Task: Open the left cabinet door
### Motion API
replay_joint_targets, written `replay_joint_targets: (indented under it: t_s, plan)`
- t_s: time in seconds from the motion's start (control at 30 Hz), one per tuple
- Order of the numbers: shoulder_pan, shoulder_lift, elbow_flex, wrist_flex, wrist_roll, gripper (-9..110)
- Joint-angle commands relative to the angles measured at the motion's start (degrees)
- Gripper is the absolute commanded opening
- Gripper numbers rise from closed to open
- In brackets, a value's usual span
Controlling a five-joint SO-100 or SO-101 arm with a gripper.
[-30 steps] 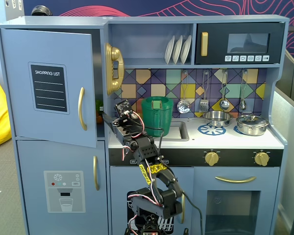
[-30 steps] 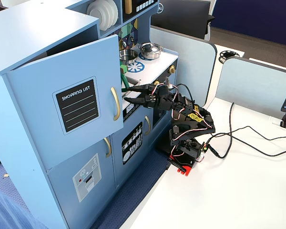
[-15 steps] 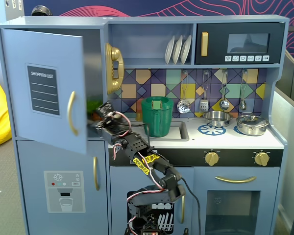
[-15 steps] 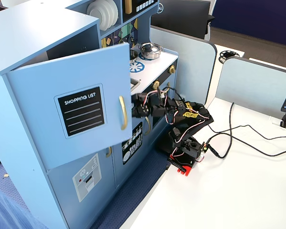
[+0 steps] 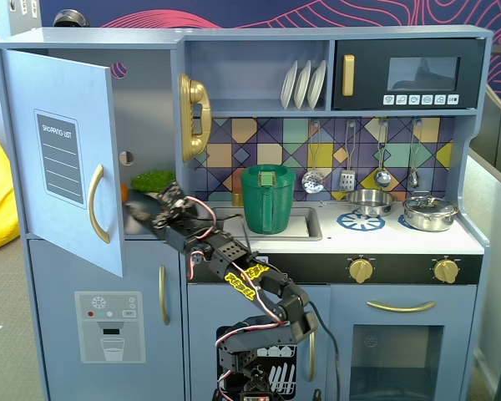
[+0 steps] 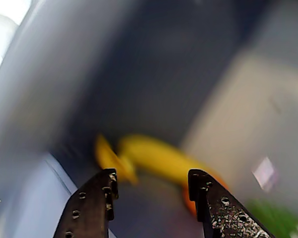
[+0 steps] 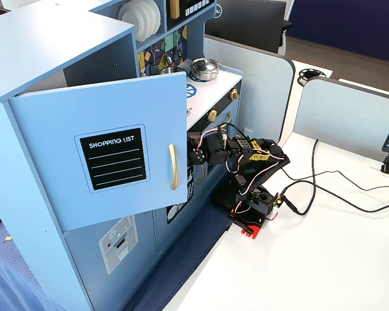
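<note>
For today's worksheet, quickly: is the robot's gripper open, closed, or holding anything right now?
Gripper: open and holding nothing; the wrist view shows its two fingers apart with an empty gap, just behind the opened left cabinet door.

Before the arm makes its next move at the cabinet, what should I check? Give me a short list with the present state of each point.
1. The left cabinet door is swung open: ok.
2. The gripper is open and holds nothing: ok.
3. The gripper is clear of the gold handle: ok in a fixed view.
4. Gap between the fingers and the yellow and green things inside the cabinet: cannot tell, the wrist view is blurred.
5. The arm's cables are not caught on the door edge: cannot tell.
</note>
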Motion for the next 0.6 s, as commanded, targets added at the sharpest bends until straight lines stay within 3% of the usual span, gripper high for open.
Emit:
replay_joint_targets:
  t_s: [0.0,0.17,0.33,0.57]
  plan:
    - [13.89,4.66,0.44,8.88,6.33,8]
    - [30.32,8.44,0.62,30.76,13.97,6]
    - [39.46,13.27,3.25,51.77,21.01,5]
    - [46.67,25.14,19.25,66.09,29.27,6]
